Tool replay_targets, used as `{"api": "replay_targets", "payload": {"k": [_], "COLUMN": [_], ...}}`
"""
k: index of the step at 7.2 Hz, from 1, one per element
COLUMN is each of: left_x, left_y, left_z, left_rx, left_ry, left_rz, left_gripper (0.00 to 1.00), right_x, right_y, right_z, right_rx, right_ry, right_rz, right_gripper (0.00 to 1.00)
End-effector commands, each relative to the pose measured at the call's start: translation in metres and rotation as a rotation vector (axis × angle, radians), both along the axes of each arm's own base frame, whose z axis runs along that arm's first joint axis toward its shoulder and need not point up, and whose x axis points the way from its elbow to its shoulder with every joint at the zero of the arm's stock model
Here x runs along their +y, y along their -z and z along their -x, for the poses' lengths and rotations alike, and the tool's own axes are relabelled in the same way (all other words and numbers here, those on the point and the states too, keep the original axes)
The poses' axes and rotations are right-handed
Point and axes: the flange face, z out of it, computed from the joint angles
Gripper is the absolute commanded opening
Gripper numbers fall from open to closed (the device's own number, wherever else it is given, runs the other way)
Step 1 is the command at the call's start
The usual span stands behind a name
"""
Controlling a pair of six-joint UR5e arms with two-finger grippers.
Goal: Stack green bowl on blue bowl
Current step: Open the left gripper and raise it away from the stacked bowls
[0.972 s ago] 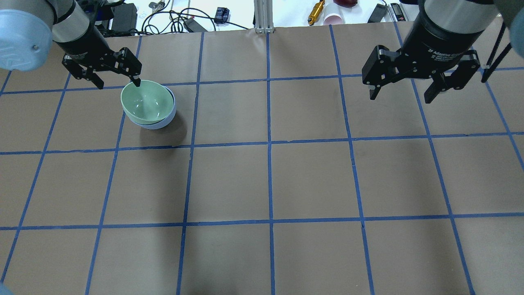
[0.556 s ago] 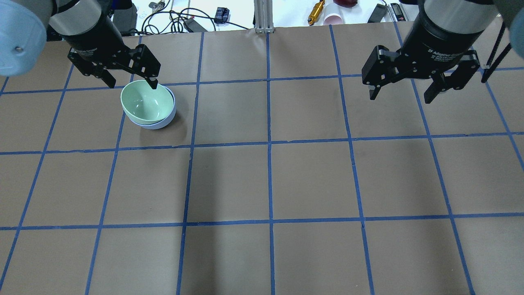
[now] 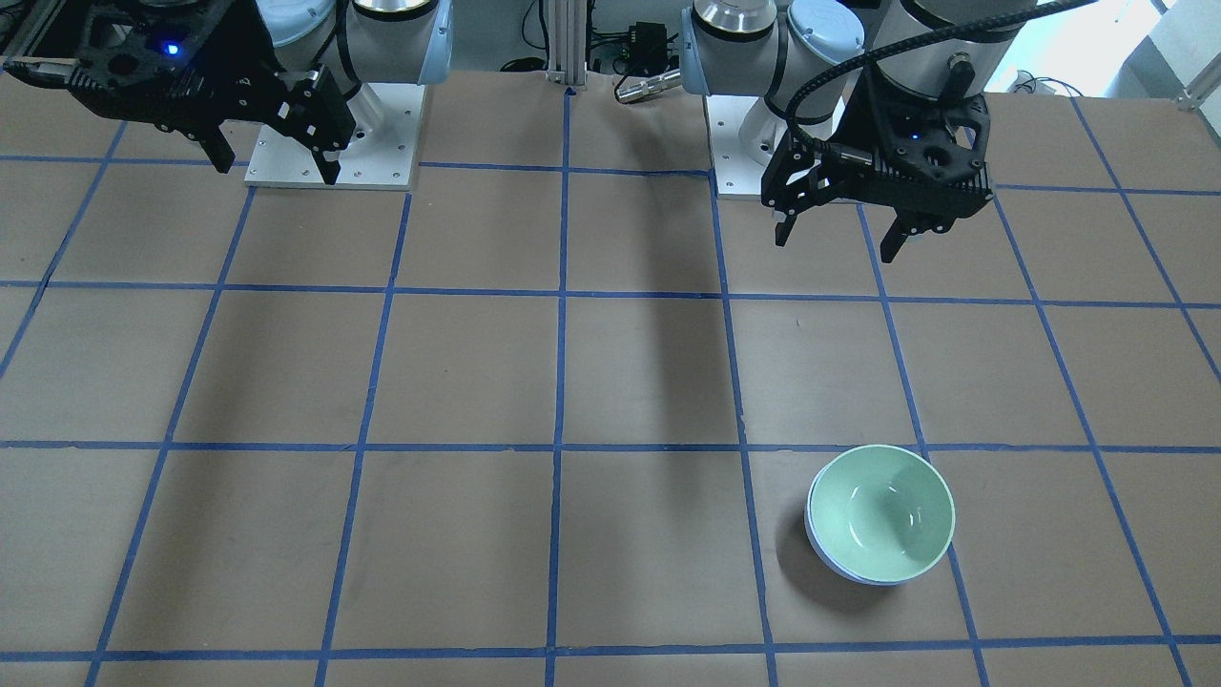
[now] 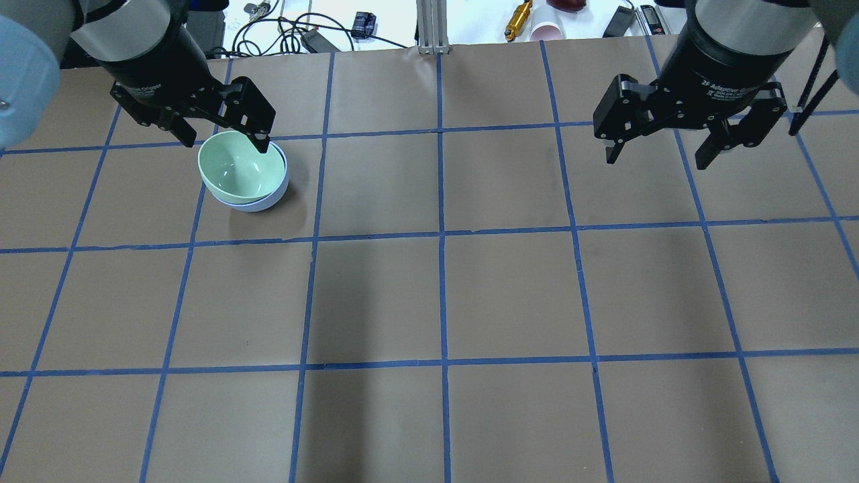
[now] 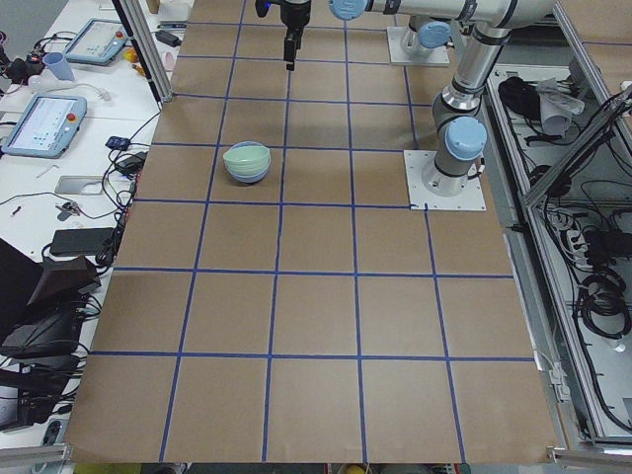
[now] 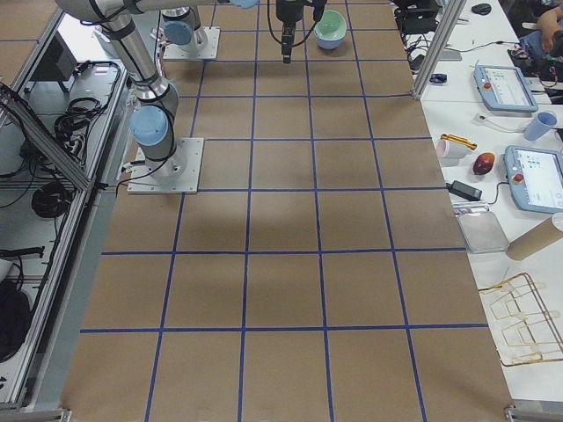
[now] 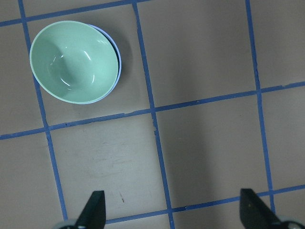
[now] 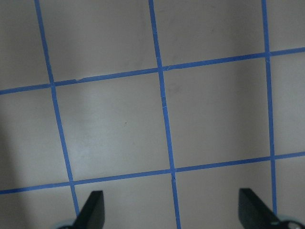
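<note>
Apparently the stack is made: the green bowl point(image 4: 240, 168) sits nested in the blue bowl point(image 4: 268, 201), on the robot's left side of the taped brown table point(image 4: 510, 295), far from the base. Only a thin blue crescent shows round one side of the green rim, so the seat looks slightly off-centre; whether it lies level I cannot tell. The left gripper point(image 3: 835, 246) hangs high above the table, on the robot's side of the bowls and apart from them, jaws spread wide and empty. Its wrist camera looks down on both bowls with nothing between the fingertips. In the overhead view one fingertip overlaps the green rim, but the front view reads that as height, not contact. The right gripper point(image 4: 655, 161) hovers over bare table well away, jaws likewise wide and holding nothing. Judgement: what remains is the retreat. To do it well, keep the left jaws spread, move up and back toward the base, avoid any sweep across the rims, and make no re-grip unless the green bowl rocks.
</note>
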Motion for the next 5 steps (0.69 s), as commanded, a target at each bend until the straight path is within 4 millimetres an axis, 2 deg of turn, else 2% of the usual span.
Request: {"api": "replay_targets", "payload": {"k": [1, 5], "left_x": [0.001, -0.0002], "left_y": [-0.0015, -0.0047], "left_z": [-0.0023, -0.0019], "left_rx": [-0.026, -0.022], "left_ry": [-0.001, -0.001], "left_rz": [-0.001, 0.007], "left_gripper": [1.0, 1.0], "right_x": [0.0, -0.0002], "right_y": [-0.0001, -0.0003], "right_z": [0.0, 0.0], "right_rx": [0.0, 0.0], "right_ry": [0.0, 0.0], "right_rz": [0.0, 0.002], "right_gripper": [1.0, 1.0]}}
